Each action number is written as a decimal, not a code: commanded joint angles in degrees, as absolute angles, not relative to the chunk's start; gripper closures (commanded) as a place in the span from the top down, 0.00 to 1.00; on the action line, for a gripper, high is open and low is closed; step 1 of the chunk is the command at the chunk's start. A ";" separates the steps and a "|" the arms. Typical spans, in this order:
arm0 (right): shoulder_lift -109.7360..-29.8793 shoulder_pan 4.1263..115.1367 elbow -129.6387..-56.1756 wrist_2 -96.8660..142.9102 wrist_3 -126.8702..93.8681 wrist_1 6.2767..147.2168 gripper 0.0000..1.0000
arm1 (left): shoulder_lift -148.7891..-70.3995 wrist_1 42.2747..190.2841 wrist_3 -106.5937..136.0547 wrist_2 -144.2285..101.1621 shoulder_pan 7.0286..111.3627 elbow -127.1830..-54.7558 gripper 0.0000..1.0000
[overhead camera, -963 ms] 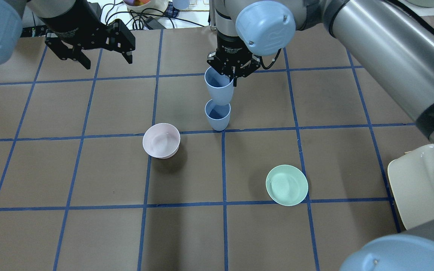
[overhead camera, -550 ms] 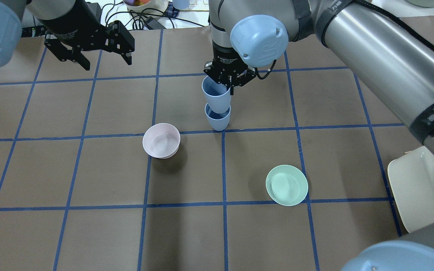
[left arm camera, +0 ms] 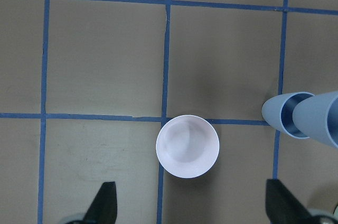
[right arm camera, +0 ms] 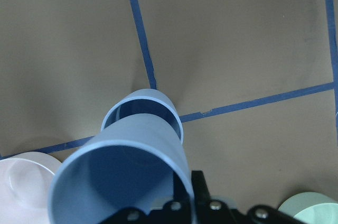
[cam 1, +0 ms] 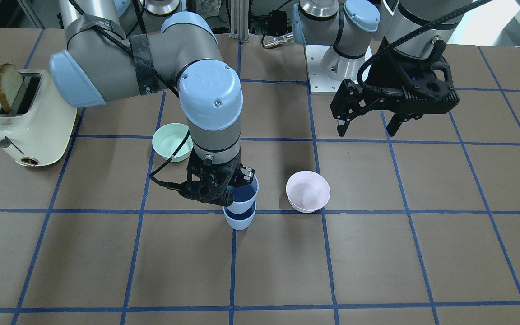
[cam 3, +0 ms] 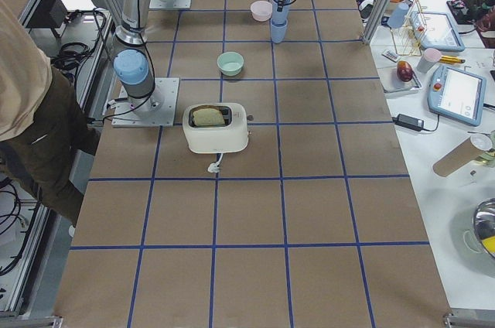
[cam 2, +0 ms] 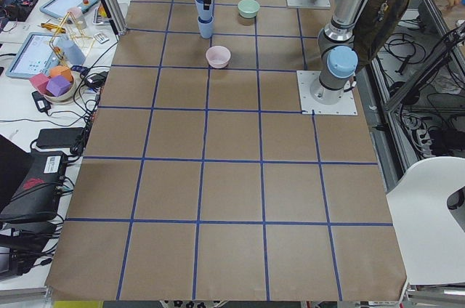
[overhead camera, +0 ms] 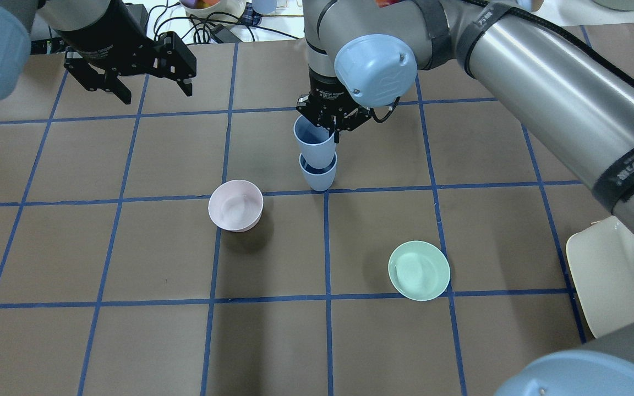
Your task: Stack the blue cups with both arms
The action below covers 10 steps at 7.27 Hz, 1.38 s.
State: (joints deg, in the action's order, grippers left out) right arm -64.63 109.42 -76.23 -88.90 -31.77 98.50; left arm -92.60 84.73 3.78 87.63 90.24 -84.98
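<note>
Plainly, right fingers (right arm camera: 199, 184) pinch the upper cup (overhead camera: 315, 147), tilted into the lower cup (overhead camera: 318, 175) beneath them; releasing could topple both. Left fingers (overhead camera: 123, 92) spread.

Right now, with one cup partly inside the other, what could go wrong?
1. The right gripper pinches the upper cup by one side of its rim, and in the wrist view it looks off-centre in the lower cup; pushing down might tip the unheld lower cup.
2. Released unseated, the upper cup may lean or fall towards the pink bowl.
</note>
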 commanded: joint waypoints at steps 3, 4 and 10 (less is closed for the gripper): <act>-64.34 109.42 -76.99 -88.60 -32.08 101.59 0.07 | -92.55 84.73 3.78 87.71 90.26 -84.99 1.00; -64.07 109.51 -76.99 -88.51 -31.99 101.60 0.25 | -92.55 84.73 3.78 87.71 90.26 -84.99 1.00; -66.25 100.33 -73.75 -95.96 -10.81 98.81 0.95 | -92.46 84.73 3.78 87.71 90.18 -84.99 1.00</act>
